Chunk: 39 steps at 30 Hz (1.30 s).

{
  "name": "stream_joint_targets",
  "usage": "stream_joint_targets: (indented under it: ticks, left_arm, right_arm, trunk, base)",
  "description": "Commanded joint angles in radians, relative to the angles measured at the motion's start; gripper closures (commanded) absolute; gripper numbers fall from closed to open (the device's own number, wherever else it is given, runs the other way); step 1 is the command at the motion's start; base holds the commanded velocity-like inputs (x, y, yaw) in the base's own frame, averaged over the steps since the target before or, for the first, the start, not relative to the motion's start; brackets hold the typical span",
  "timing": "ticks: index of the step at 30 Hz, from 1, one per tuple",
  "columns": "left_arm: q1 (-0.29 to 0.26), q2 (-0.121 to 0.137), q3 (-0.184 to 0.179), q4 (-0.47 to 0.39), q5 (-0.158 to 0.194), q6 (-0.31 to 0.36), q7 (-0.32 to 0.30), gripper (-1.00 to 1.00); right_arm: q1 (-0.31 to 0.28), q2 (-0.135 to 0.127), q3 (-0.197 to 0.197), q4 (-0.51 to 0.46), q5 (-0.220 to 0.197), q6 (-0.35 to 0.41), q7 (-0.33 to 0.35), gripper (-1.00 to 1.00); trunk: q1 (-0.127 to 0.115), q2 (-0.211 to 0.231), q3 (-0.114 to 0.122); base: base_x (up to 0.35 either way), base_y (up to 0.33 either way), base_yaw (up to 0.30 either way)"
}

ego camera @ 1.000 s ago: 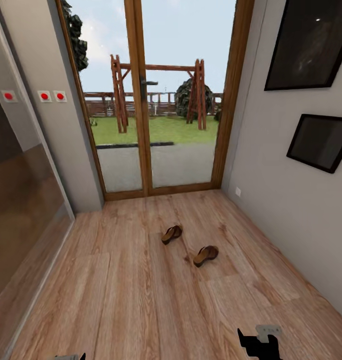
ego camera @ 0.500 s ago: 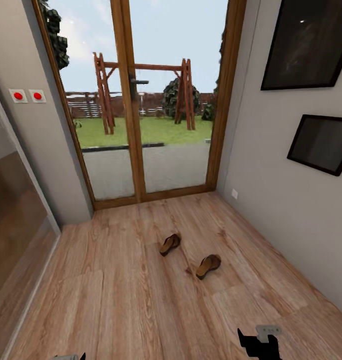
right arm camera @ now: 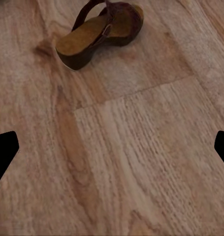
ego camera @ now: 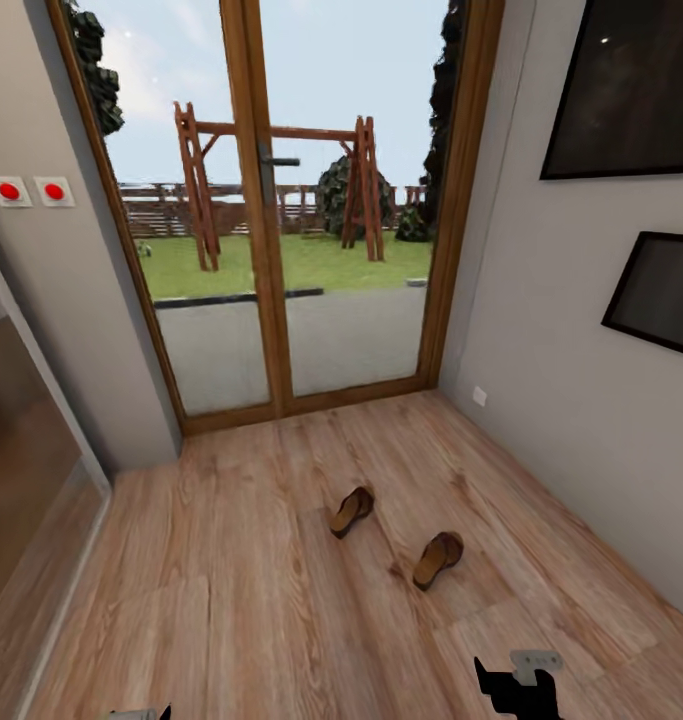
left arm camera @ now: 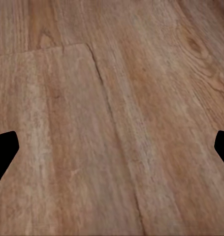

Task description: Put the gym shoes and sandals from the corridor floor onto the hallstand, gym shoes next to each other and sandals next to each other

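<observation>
Low over the corridor floor point(ego camera: 231, 620), the right end effector point(ego camera: 518, 690) shows as a dark shape at the head view's bottom edge, cut off by the frame; its wrist view shows two black fingertips point(right arm camera: 3, 152) set wide apart with nothing between them. The left end effector point(left arm camera: 112, 147) likewise hangs spread and empty above bare planks, its fingertips point(left arm camera: 2, 155) at the picture's edges, while the head view catches just a sliver of it point(ego camera: 136, 713). Two dark brown sandals lie on the wood ahead: the nearer sandal point(ego camera: 438, 559), also seen close from the right wrist point(right arm camera: 99, 32), and the farther sandal point(ego camera: 351, 510), well apart from it. Beyond them stands a glazed double door point(ego camera: 271, 220) in a wooden frame. Two dark framed pictures point(ego camera: 631, 90) hang on the right wall, both cropped. Two red buttons point(ego camera: 31, 190) sit on the left wall.
</observation>
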Motion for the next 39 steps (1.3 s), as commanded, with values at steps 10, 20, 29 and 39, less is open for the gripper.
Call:
stream_joint_targets:
  ticks: [10,20,29,39]
  left_arm:
    - [0.0,0.0,0.002,0.001,0.01,0.0,-0.01,-1.0]
    - [0.0,0.0,0.002,0.001,0.01,0.0,-0.01,-1.0]
    - [0.0,0.0,0.002,0.001,0.01,0.0,-0.01,-1.0]
    - [0.0,0.0,0.002,0.001,0.01,0.0,-0.01,-1.0]
  right_arm:
    - [-0.001,0.0,-0.005,0.001,0.0,-0.004,0.006,-1.0]
    - [-0.001,0.0,-0.005,0.001,0.0,-0.004,0.006,-1.0]
    - [-0.001,-0.001,-0.005,0.001,-0.001,-0.004,0.006,-1.0]
    - [-0.001,-0.001,-0.005,0.001,-0.001,-0.004,0.004,-1.0]
  trunk:
    - [0.0,0.0,-0.001]
    - [0.0,0.0,-0.001]
    - [0.0,0.0,-0.001]
    - [0.0,0.0,-0.001]
  base:
    - [0.283,0.233,-0.241]
    - [0.282,0.235,-0.261]
    - [0.208,0.243,-0.262]
    - [0.073,0.111,-0.262]
